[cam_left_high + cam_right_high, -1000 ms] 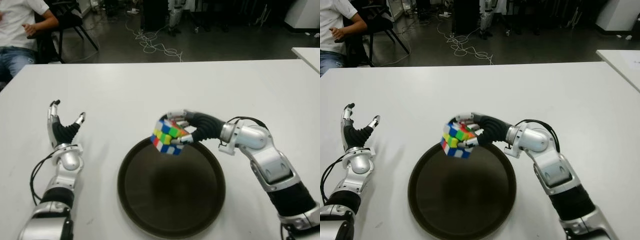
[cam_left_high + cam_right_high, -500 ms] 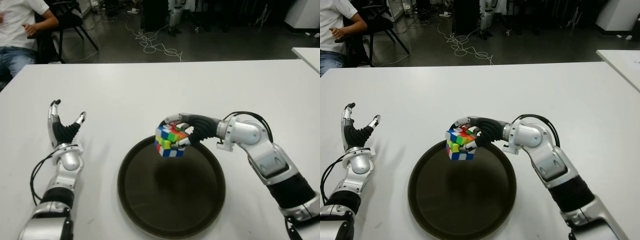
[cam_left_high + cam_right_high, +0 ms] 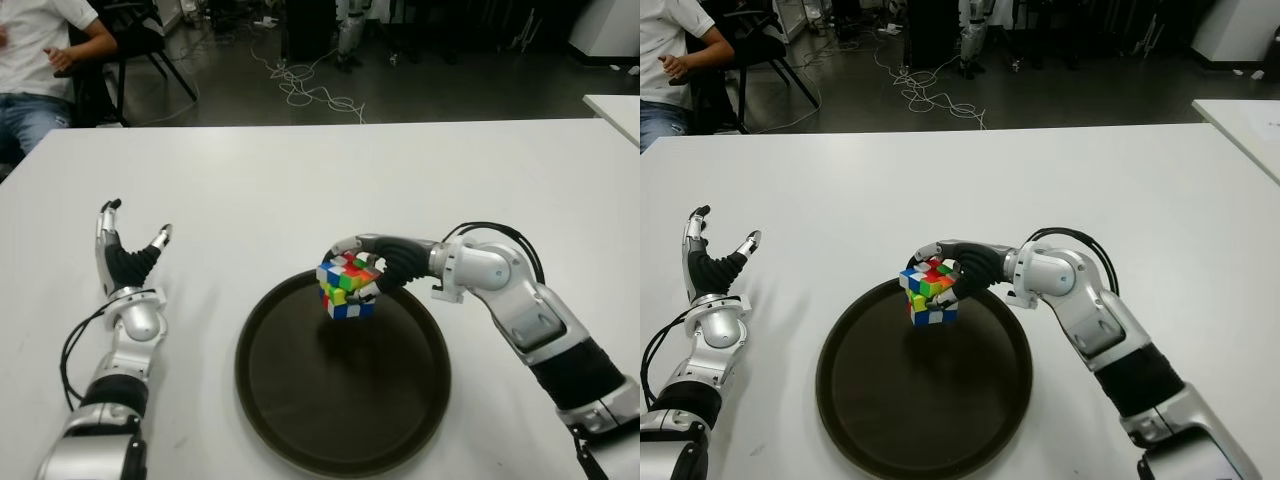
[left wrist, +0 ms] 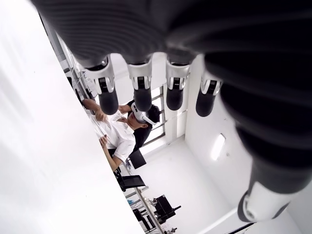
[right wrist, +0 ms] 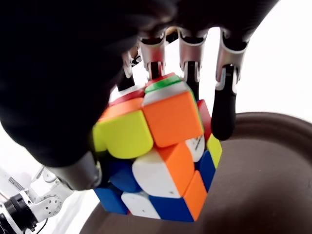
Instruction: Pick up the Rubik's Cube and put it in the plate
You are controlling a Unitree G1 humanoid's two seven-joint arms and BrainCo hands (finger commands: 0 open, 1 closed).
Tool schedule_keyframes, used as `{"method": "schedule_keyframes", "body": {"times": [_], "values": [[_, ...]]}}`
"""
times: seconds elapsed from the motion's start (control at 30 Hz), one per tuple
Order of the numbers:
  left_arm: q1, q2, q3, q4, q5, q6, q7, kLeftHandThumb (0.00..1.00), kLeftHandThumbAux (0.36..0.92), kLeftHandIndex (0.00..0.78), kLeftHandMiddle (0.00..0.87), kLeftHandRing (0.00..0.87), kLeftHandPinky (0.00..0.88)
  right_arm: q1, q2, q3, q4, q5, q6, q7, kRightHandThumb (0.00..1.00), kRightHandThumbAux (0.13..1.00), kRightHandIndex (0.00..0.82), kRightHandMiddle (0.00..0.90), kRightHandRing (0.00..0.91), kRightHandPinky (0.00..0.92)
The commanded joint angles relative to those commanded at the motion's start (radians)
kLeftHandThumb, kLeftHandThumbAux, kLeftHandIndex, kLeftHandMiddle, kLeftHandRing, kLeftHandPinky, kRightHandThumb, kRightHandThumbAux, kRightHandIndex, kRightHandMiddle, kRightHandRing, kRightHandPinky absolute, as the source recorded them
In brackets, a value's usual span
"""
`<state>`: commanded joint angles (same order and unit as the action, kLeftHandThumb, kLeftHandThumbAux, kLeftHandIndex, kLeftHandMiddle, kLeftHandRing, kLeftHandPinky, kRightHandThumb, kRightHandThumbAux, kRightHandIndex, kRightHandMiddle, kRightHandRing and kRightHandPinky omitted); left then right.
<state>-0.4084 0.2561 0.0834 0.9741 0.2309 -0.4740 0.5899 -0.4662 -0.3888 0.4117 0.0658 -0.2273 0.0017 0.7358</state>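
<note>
The Rubik's Cube (image 3: 346, 289) hangs just above the far part of the dark round plate (image 3: 342, 400), tilted, its lower corner close to the plate's floor. My right hand (image 3: 360, 268) reaches in from the right and is shut on the cube. The right wrist view shows the fingers (image 5: 224, 100) curled over the cube (image 5: 161, 161) with the plate's rim (image 5: 273, 127) behind. My left hand (image 3: 128, 256) shows at the left of the table (image 3: 250, 190), fingers spread and holding nothing.
A person (image 3: 40, 60) sits on a chair beyond the table's far left corner. Cables (image 3: 310, 90) lie on the floor behind the table. Another white table's corner (image 3: 615, 105) shows at the far right.
My right hand has carried the cube rightward and down, from over the plate's far left rim to lower inside the plate. The left hand has not moved.
</note>
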Motion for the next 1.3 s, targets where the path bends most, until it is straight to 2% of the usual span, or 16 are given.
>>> {"method": "schedule_keyframes", "body": {"times": [0.17, 0.37, 0.53, 0.73, 0.9, 1.03, 1.3], "values": [[-0.001, 0.002, 0.002, 0.006, -0.001, 0.004, 0.000, 0.000, 0.681, 0.030, 0.066, 0.050, 0.051, -0.005, 0.004, 0.001, 0.021, 0.013, -0.016, 0.024, 0.695, 0.727, 0.437, 0.785, 0.799, 0.800], [0.000, 0.000, 0.006, 0.005, -0.008, 0.003, -0.002, 0.000, 0.690, 0.042, 0.097, 0.086, 0.069, -0.018, 0.003, 0.002, 0.044, 0.032, -0.043, 0.068, 0.694, 0.729, 0.437, 0.792, 0.803, 0.799], [0.000, -0.003, 0.009, 0.000, -0.013, 0.012, -0.001, 0.000, 0.733, 0.035, 0.058, 0.046, 0.032, -0.033, -0.004, 0.009, 0.069, 0.035, -0.082, 0.105, 0.692, 0.729, 0.437, 0.807, 0.816, 0.808], [-0.003, -0.004, 0.008, -0.002, -0.014, 0.030, 0.002, 0.000, 0.753, 0.029, 0.042, 0.031, 0.024, -0.059, -0.014, 0.031, 0.101, 0.021, -0.134, 0.140, 0.692, 0.730, 0.438, 0.819, 0.828, 0.818], [-0.004, -0.004, 0.008, -0.007, -0.013, 0.036, 0.002, 0.000, 0.760, 0.030, 0.040, 0.027, 0.021, -0.078, -0.016, 0.042, 0.129, 0.025, -0.147, 0.183, 0.691, 0.731, 0.437, 0.826, 0.834, 0.824], [-0.003, -0.002, 0.006, -0.007, -0.010, 0.034, 0.004, 0.000, 0.748, 0.036, 0.046, 0.031, 0.026, -0.087, -0.018, 0.046, 0.142, 0.030, -0.148, 0.212, 0.690, 0.731, 0.437, 0.832, 0.839, 0.825], [-0.005, 0.003, 0.004, 0.002, -0.006, 0.030, 0.003, 0.000, 0.731, 0.044, 0.047, 0.031, 0.027, -0.082, -0.015, 0.046, 0.146, 0.010, -0.169, 0.193, 0.695, 0.728, 0.439, 0.831, 0.843, 0.843]]}}
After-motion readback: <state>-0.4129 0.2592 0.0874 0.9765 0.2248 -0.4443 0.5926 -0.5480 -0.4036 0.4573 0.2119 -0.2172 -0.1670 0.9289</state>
